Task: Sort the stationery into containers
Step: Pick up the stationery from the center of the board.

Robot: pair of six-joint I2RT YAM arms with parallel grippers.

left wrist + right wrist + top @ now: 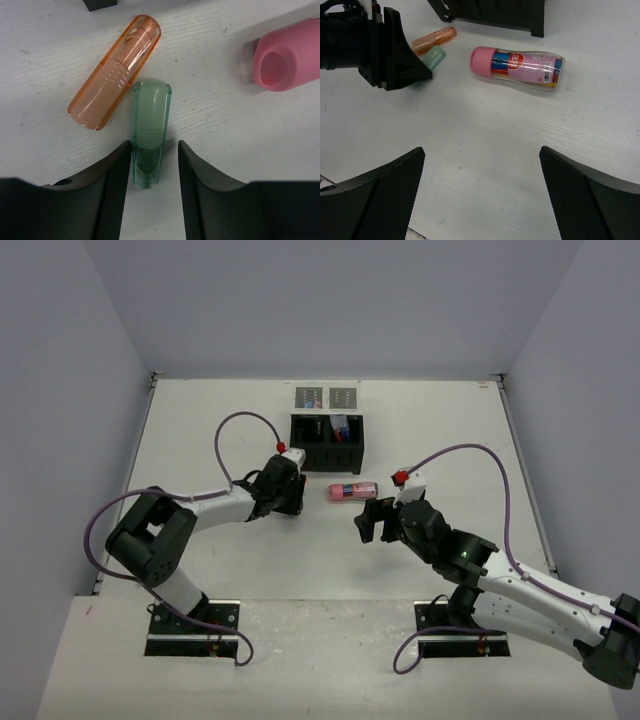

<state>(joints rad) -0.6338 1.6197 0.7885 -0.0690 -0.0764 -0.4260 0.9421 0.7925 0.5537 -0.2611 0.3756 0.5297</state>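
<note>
L claw [154, 146] is straddling the green highlighter [150, 120] at lower centre of the left wrist view. Jaws are sitting narrow but not pinching yet (a sliver of worktop [225, 150] is showing on the right side). Orange highlighter [117, 72] is lying just beside it, upper left, approx. touching its tip. Risk: an off-centre squeeze twisting the slick green body, so it's popping out or shoving the orange one. Pink tube [520, 67] is resting apart, near the black box [326, 462]. R claw [481, 150] is hanging wide, holding nothing, maybe crowding the L arm's lift.
</note>
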